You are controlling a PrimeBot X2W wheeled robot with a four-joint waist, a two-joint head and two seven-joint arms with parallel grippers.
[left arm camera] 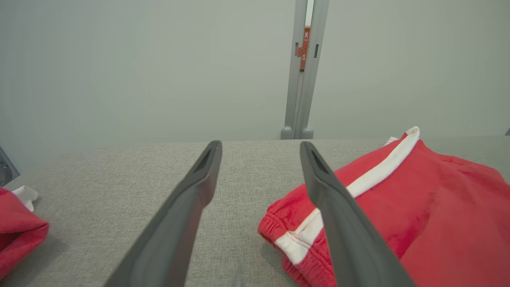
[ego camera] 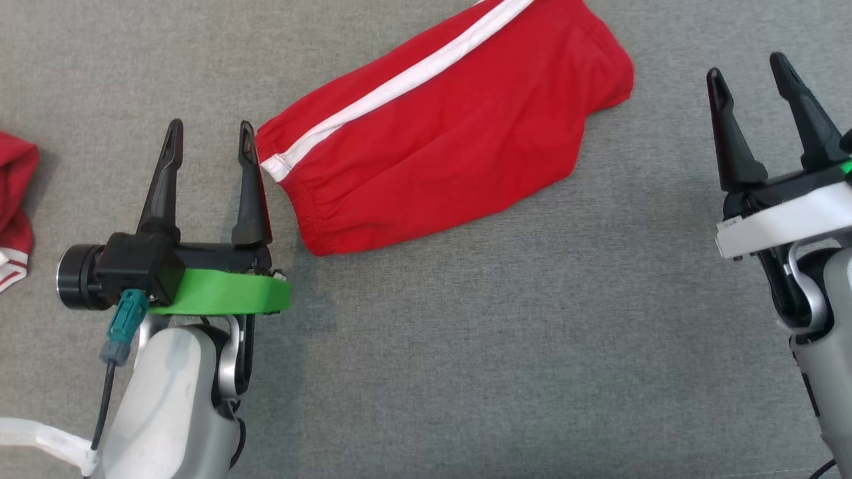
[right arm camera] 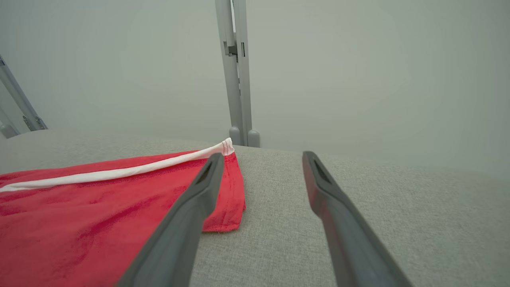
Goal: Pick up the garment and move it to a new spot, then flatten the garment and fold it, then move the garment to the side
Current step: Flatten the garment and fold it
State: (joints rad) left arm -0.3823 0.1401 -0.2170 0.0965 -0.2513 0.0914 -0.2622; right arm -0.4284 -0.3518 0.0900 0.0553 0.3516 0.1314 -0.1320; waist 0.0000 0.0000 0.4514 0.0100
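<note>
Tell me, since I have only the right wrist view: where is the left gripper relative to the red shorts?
Observer: The left gripper, open, stands beside the red shorts at their elastic waistband, its inner finger at the cloth's edge.
Operator: Anything else lying nearby?
Observer: A second red garment lies at the far left, apart from the shorts.
Operator: Does my arm touch cloth?
Observer: No; the right gripper is open over bare grey surface, clear of the shorts.

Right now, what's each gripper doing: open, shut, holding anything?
Left gripper: open, empty, next to the red shorts.
Right gripper: open, empty.
</note>
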